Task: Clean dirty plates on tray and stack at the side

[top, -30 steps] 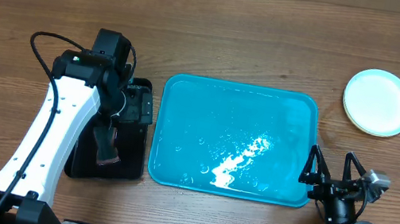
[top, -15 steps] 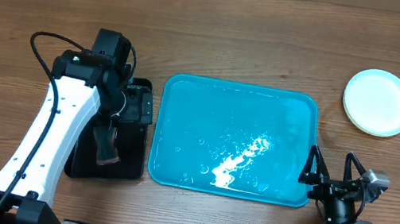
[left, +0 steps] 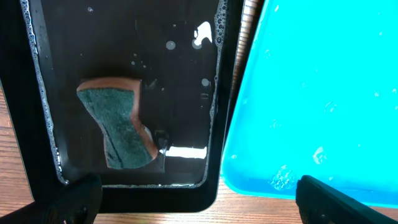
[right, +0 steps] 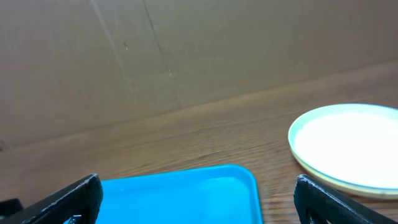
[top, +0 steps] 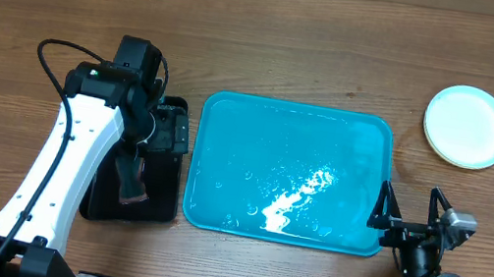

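The turquoise tray (top: 231, 116) lies mid-table, wet, with no plates on it; it also shows in the left wrist view (left: 323, 81) and the right wrist view (right: 180, 193). The plates (top: 468, 126) sit stacked on the table at the far right, the top one whitish with a pale rim, also in the right wrist view (right: 348, 146). My left gripper (left: 196, 199) is open and empty above the black tray's near edge. My right gripper (top: 412, 209) is open and empty at the turquoise tray's front right corner, also in its wrist view (right: 198, 198).
A small black tray (top: 152, 205) holding water and a green-and-orange sponge (left: 118, 127) lies left of the turquoise tray. A cardboard wall (right: 186, 50) stands along the table's far edge. The table is brown wood.
My right gripper has turned slightly. The left arm, tray and plates have not moved.
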`<state>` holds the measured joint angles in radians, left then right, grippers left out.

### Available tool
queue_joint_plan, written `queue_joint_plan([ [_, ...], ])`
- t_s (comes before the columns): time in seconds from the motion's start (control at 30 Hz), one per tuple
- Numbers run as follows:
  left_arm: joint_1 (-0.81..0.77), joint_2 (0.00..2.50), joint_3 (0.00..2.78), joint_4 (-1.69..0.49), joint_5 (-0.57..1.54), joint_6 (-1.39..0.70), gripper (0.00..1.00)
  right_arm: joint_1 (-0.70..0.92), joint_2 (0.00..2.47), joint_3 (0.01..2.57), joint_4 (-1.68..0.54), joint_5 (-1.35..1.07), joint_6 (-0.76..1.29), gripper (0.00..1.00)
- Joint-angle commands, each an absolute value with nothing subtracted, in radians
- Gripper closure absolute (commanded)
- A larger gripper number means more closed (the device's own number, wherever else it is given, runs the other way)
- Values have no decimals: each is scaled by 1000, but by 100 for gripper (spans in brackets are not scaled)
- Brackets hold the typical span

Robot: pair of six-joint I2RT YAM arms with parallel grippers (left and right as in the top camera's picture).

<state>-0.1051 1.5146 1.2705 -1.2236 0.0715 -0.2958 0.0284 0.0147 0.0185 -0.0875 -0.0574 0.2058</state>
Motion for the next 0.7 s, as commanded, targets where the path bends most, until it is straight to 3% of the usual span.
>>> queue_joint_plan([
  [0.0, -112, 1517, 1276, -1222, 70, -291, 0, 33, 2, 7, -83, -37, 148, 0],
  [0.67, -111, 1517, 1276, -1222, 70, -291, 0, 33, 2, 7, -82, -59, 28, 0],
])
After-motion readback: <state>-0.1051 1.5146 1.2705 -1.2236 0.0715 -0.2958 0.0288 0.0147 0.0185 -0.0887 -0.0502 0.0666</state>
